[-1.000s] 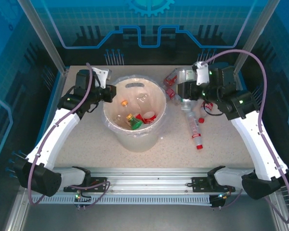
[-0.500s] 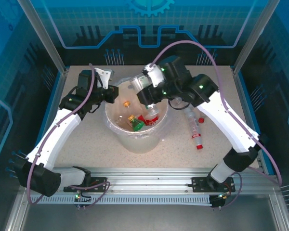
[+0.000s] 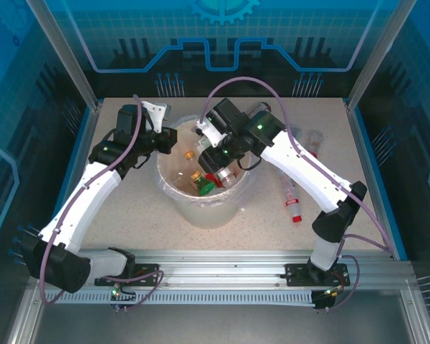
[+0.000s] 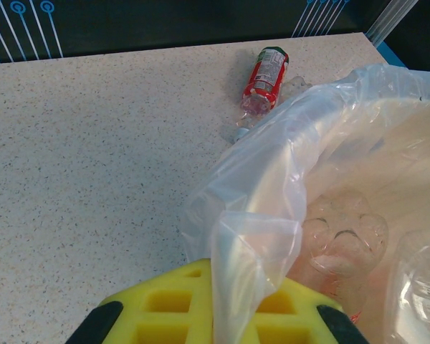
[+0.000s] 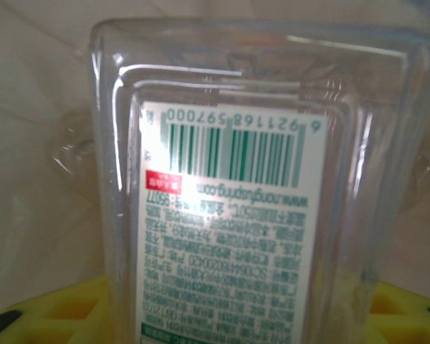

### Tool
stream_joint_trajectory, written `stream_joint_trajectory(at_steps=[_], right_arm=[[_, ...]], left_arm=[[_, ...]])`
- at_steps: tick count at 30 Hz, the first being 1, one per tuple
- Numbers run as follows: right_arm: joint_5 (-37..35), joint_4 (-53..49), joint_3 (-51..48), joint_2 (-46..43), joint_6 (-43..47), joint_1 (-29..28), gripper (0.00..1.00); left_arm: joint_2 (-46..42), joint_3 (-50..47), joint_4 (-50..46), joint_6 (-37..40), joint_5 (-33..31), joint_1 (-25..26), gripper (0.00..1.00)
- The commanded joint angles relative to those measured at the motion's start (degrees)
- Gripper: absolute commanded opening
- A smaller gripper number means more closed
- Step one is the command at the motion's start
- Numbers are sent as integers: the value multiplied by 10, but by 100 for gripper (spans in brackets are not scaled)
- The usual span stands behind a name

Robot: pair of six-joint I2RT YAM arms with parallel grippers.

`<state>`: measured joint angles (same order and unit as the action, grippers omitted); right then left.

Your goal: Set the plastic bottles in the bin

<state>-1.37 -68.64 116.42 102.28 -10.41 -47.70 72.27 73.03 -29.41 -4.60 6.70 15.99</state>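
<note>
Hanging over the open mouth of the bin (image 3: 201, 215), the right tool (image 3: 206, 136) is clamped on a clear bottle (image 5: 236, 179) with a white barcode label. The wrist view has the squared plastic body wedged between the yellow pads (image 5: 54, 315), so that's a proper grasp, not a brush. The bottle's long axis runs crosswise to the fingers, sticking out on both sides of the tool, and from above one end seems to point toward the far-left part of the bucket.

Here's the relation that counts: the bin sits directly under the load, cream wall all round below it. The drop looks like nothing more than letting the jaws part.

Over on the other side, the left tool (image 3: 165, 140) is at the far-left rim, pinched tight on a fold of the clear liner (image 4: 254, 236). The film runs right down between its pads.

Inside already are a green bottle (image 3: 201, 184) and a red-and-white bottle (image 3: 221, 174), among others on the bottom. Out on the tabletop (image 3: 129, 208), right of the bin, a slim red-capped bottle (image 3: 290, 197) lies with its length running near to far. A see-through bottle (image 3: 314, 138) lies further back. A red-wrapped bottle (image 4: 265, 72) lies just beyond the rim in the left wrist view.

Those on the right are the right arm's pickings, I'd say. It's the nearer arm, and the left is busy with the bag.
</note>
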Motion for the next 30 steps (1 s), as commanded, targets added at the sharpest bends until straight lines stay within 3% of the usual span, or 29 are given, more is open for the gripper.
stream_joint_trajectory(at_steps=[1,9,23,30], right_arm=[[-30,-12,-16,25,6,-6,48],[-35,5,-48,66,17,6,51],[-12,44,-79,44,48,20,89],[-7,62,-73,8,58,22,100]], left_arm=[[9,-18,-18,-45,23,12,0],[7,-18,-19,-41,19,12,0],[10,-18,-21,-38,17,12,0],[9,-18,-21,-37,15,12,0]])
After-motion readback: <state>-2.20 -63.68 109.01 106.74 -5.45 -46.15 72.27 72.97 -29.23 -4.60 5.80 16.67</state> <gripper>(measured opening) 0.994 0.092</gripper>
